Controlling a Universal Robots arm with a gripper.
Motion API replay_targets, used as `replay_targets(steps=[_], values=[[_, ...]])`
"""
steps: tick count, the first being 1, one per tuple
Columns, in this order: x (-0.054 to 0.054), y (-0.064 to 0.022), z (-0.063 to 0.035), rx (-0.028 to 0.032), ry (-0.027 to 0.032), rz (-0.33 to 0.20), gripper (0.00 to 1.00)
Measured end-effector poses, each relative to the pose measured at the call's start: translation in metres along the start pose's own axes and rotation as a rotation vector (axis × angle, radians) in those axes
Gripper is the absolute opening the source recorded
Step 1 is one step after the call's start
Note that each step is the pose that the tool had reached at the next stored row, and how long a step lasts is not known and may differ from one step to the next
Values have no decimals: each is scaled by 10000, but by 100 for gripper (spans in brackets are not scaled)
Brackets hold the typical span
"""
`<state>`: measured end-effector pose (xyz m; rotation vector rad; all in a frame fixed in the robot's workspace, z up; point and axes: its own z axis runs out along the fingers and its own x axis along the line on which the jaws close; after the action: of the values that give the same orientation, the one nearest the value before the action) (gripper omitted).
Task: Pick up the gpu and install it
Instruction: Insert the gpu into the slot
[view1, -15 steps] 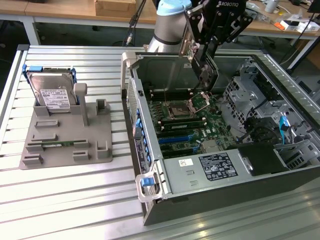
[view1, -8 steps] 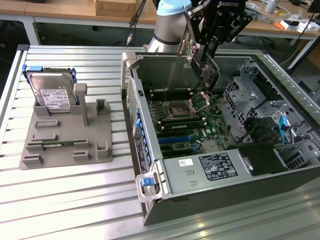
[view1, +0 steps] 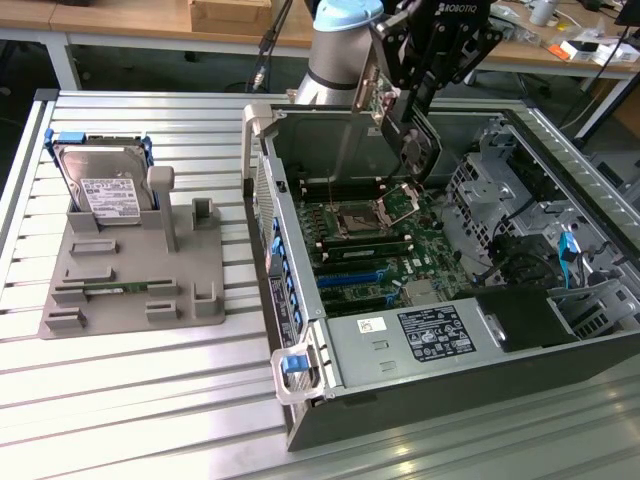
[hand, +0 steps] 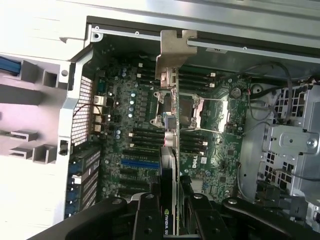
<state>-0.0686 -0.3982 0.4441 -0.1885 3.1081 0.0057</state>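
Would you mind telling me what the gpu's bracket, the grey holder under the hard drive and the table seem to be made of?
The gpu's bracket: bare metal, likely steel, with a dull silver sheen. The grey holder: matte plastic, possibly printed, evenly grey. The table: probably aluminium, pale, brushed, ribbed slats.

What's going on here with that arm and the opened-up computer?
The robot arm's gripper is clamped on the gpu and holds it on edge above the motherboard inside the open computer case. The card is not yet seated in a slot. On the exterior view's left, a hard drive stands in a grey holder on the table.
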Motion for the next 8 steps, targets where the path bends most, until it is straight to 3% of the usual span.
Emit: replay_targets(steps=[8], values=[[0,0,0,-11,1,-393,26]])
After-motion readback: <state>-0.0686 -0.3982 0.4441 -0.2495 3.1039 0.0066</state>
